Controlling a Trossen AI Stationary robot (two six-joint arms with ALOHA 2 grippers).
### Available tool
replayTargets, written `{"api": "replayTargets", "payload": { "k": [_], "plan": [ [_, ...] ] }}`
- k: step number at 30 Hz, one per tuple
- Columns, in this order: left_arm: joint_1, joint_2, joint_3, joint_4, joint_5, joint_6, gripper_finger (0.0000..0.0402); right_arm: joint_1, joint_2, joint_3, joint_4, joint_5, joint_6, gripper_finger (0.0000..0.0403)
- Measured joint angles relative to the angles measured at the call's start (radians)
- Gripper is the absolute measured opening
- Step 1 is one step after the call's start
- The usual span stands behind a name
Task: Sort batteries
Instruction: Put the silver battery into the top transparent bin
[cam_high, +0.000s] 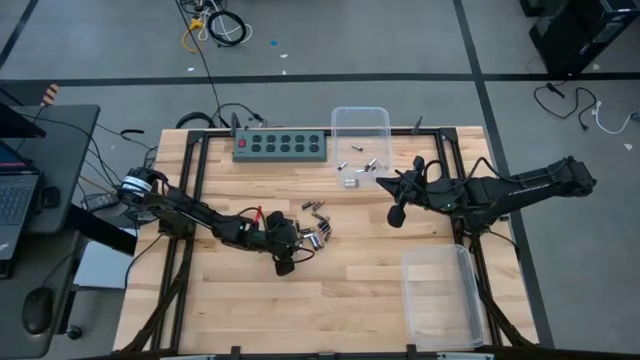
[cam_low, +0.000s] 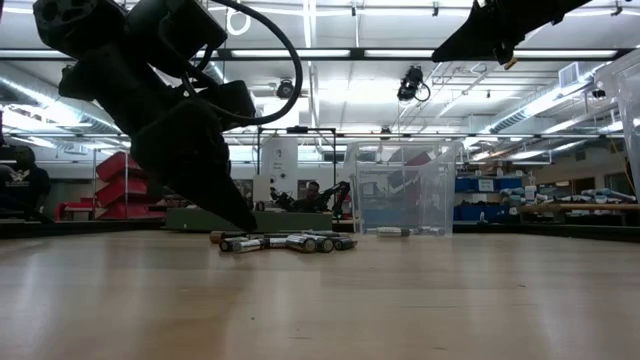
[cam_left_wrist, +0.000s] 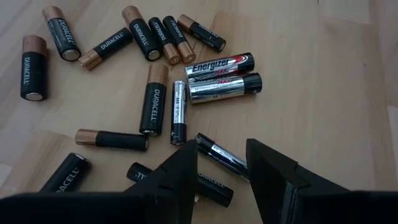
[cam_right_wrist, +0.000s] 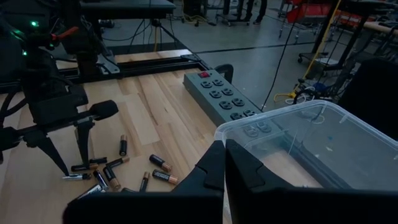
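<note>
Several batteries (cam_high: 316, 232), black-and-copper and silver ones, lie loose on the wooden table at mid-left (cam_left_wrist: 155, 99). My left gripper (cam_left_wrist: 222, 149) stands open, slanting down at the near edge of this pile. Its two fingers stand on either side of a slim black-and-silver battery (cam_left_wrist: 224, 159) that lies flat on the table. The right wrist view shows the left gripper (cam_right_wrist: 71, 165) with its fingertips low over the batteries. My right gripper (cam_right_wrist: 224, 152) is shut on nothing and hangs raised above the table (cam_high: 397, 212), beside the far clear bin.
A clear bin (cam_high: 361, 125) stands at the far edge with a few batteries (cam_high: 355, 172) lying inside it. A green power strip (cam_high: 281, 147) lies to its left. A second clear bin (cam_high: 440, 295) stands at the near right. Bare wood lies between.
</note>
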Motion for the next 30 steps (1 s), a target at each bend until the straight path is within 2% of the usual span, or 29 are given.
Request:
{"api": "replayTargets", "payload": {
  "k": [21,30],
  "plan": [
    [0.000,0.001,0.000,-0.002,0.021,0.002,0.0137,0.000,0.000,0.000,-0.001,0.000,0.000,0.0001],
    [0.000,0.067,0.000,0.061,0.049,0.001,0.0137,0.000,0.000,0.000,0.005,0.000,0.000,0.0001]
  ]
}}
